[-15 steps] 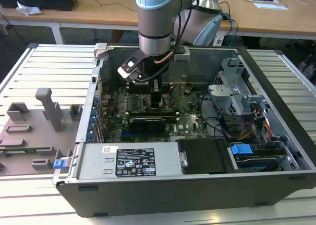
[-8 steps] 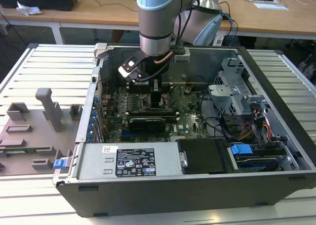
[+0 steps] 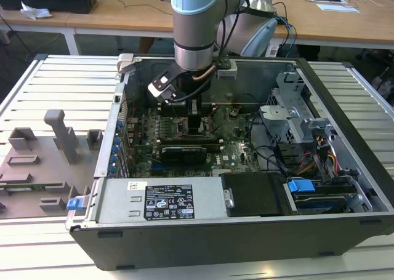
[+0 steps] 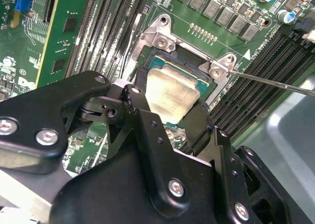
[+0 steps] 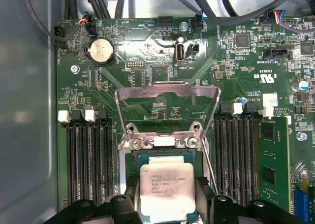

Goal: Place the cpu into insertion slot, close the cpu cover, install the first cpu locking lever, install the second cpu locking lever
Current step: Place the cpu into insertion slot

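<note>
First wrist view gives you the clearest look at the claw [image 5: 166, 198]: its two black fingers [image 5: 131, 197] sit against opposite edges of the cpu [image 5: 166, 183], clenched on it with no gap you can see on either side. The opening is just the width of the chip. The cpu's pale metal top faces the camera, and it lies squarely over the insertion slot [image 5: 162, 158], whose black rim shows along one edge of the chip. You cannot tell from this view whether the chip is seated or held just above the pins.

The cpu cover [image 5: 167, 92] is swung up and open, its window framing bare motherboard [image 5: 147, 51] beyond the socket. A thin lever rod [image 5: 210, 165] runs alongside the slot, apart from the cover. Black memory slots [image 5: 91, 155] flank the socket on both sides.

In the second wrist view you see the same grasp from a slant: the claw [image 4: 170, 102] has a finger on each side of the cpu [image 4: 170, 88], which covers most of the insertion slot [image 4: 170, 62]. The lever rod [image 4: 275, 81] stands free, angled away from the socket corner.

In the exterior view, the arm [image 3: 194, 28] comes down from the upper middle of the frame into the open computer case [image 3: 246, 237], which rests on the slatted table [image 3: 55, 83]. The claw [image 3: 196, 125] is low over the board in the middle of the case. A grey fixture plate [image 3: 37, 169] lies on the table at the exterior view's left.
</note>
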Robot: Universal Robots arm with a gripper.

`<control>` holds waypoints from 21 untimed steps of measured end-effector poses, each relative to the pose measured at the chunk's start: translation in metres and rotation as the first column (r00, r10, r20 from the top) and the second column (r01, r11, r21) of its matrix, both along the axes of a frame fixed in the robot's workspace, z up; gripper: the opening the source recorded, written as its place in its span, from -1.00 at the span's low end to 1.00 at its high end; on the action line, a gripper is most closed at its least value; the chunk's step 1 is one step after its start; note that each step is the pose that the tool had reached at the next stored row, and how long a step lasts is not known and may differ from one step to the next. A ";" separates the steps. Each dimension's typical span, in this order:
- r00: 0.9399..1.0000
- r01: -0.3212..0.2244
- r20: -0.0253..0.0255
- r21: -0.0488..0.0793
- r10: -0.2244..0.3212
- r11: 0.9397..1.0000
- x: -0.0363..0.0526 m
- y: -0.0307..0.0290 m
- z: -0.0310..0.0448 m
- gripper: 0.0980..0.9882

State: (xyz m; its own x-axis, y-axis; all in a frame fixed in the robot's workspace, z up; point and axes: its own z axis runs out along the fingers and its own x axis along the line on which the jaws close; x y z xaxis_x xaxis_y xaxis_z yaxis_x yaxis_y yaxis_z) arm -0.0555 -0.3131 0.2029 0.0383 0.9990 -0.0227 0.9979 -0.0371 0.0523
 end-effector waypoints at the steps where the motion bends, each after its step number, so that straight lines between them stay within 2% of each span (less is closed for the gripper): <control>1: 1.000 0.000 0.000 0.000 0.000 1.000 0.0000 0.0000 -0.0009 0.00; 12: 1.000 0.000 0.000 0.000 0.000 1.000 0.0000 0.0000 -0.0040 0.00; 13: 1.000 0.000 0.000 0.000 0.000 1.000 0.0000 0.0000 -0.0041 0.15; 14: 1.000 0.000 0.000 0.000 0.000 1.000 0.0000 0.0000 -0.0041 0.15; 15: 1.000 0.000 0.000 0.000 0.000 1.000 0.0000 0.0000 -0.0041 0.30; 17: 1.000 0.000 0.000 0.000 0.000 1.000 0.0000 0.0000 -0.0041 0.30; 18: 1.000 0.000 0.000 0.000 0.000 1.000 0.0000 0.0000 -0.0015 0.30; 19: 1.000 0.000 0.000 0.000 0.000 1.000 0.0000 0.0010 0.0065 0.30; 21: 1.000 0.000 0.000 0.000 0.000 1.000 0.0000 0.0040 0.0144 0.30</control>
